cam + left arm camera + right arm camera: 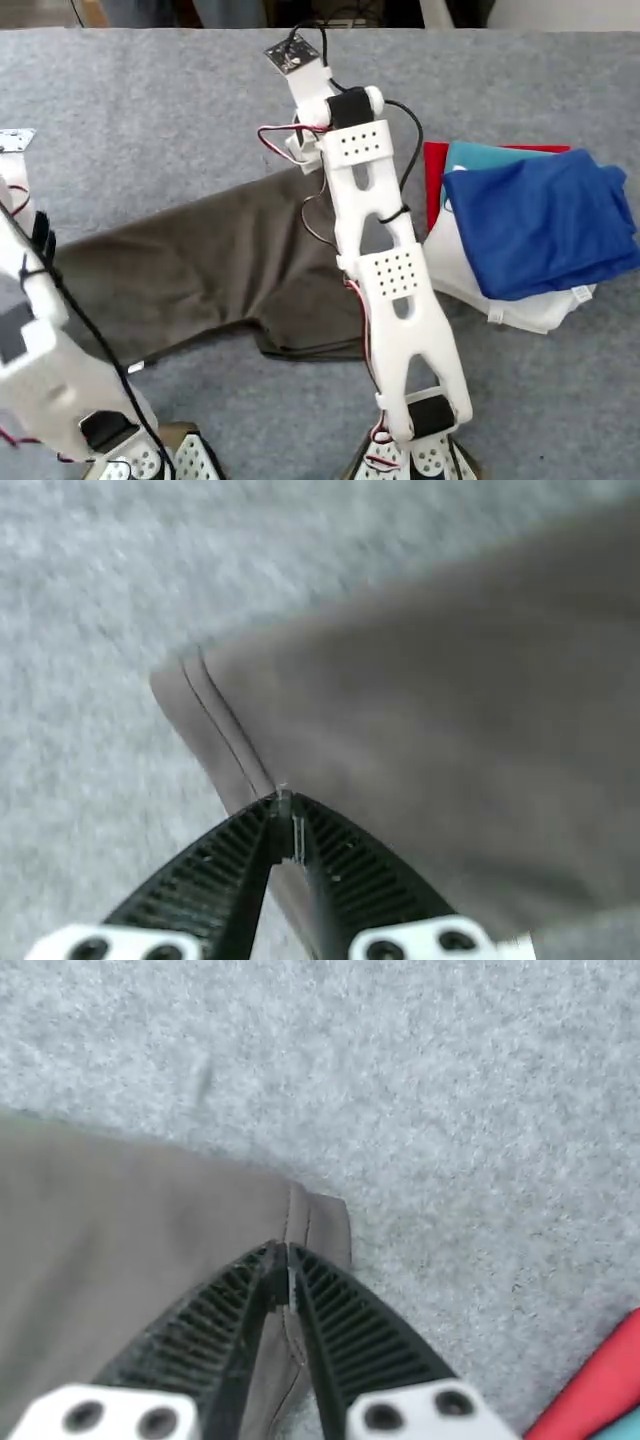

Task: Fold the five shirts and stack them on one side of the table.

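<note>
Across the middle of the bench point(150, 90) the brown shirt point(220, 260) is lying limp, the left gripper point(286, 815) pinching its hemmed left edge and the right gripper point(288, 1258) pinching its far corner (light, floppy cloth is probably holding best at those doubled hems).

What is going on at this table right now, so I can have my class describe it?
Two robot arms are handling a brown shirt that lies spread on the grey table. The left gripper is shut on one hem of it, and the right gripper is shut on another corner. Off to one side sits a pile of folded shirts: a blue shirt on top, with a white shirt, a teal shirt and a red shirt showing beneath.
</note>
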Motion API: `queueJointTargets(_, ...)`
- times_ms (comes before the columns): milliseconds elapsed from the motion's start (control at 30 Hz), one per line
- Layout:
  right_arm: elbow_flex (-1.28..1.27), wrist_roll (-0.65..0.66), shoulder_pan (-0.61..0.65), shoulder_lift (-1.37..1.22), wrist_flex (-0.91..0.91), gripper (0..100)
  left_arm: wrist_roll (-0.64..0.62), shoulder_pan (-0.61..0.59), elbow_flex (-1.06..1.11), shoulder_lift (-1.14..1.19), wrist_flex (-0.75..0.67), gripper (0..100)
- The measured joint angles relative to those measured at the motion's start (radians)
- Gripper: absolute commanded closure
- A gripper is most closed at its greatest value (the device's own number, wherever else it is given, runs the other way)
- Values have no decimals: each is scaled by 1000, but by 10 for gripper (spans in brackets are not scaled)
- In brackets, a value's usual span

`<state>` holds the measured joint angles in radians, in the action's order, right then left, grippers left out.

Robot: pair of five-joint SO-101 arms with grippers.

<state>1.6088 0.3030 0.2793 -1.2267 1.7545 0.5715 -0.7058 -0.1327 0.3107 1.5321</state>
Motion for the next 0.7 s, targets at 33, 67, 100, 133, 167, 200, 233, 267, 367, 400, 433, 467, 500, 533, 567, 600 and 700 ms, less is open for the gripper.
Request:
queueJointTargets(33, 0, 0, -8, -21, 0, 985, -11, 0, -28, 54, -15, 971)
queueJointTargets(67, -2, 0, -17, -48, 0, 985, -15, -2, -57, 107, -28, 971)
queueJointTargets(100, -2, 0, -26, -74, 0, 985, -20, -6, -89, 166, -34, 971)
queueJointTargets(133, -2, 0, -35, -97, 0, 985, -23, -15, -126, 222, -37, 971)
queueJointTargets(167, -2, 0, -44, -112, 0, 985, -25, -29, -166, 272, -40, 971)
queueJointTargets(200, -2, 0, -55, -126, 0, 985, -25, -48, -212, 318, -41, 971)
queueJointTargets(233, -2, 0, -66, -129, 0, 985, -26, -66, -256, 358, -34, 971)
queueJointTargets(267, 2, 0, -80, -129, 0, 985, -26, -77, -301, 388, -32, 971)
queueJointTargets(367, 21, 0, -95, -115, 0, 985, -28, -91, -411, 466, -18, 971)
queueJointTargets(400, 21, 0, -95, -101, 3, 985, -28, -92, -443, 488, -2, 971)
queueJointTargets(433, 18, 0, -95, -80, 3, 985, -28, -92, -473, 505, 15, 971)
queueJointTargets(467, 15, 0, -95, -49, 3, 985, -28, -94, -506, 517, 41, 971)
queueJointTargets(500, 6, 0, -95, -12, 3, 985, -28, -94, -540, 528, 68, 971)
queueJointTargets(533, -6, 0, -95, 25, 3, 985, -28, -94, -575, 535, 94, 971)
queueJointTargets(567, -28, 0, -94, 60, 3, 985, -26, -94, -617, 543, 115, 971)
queueJointTargets(600, -57, 0, -87, 97, 3, 985, -26, -98, -660, 546, 126, 971)
queueJointTargets(700, -183, 0, -55, 198, 3, 985, -31, -112, -816, 546, 192, 971)
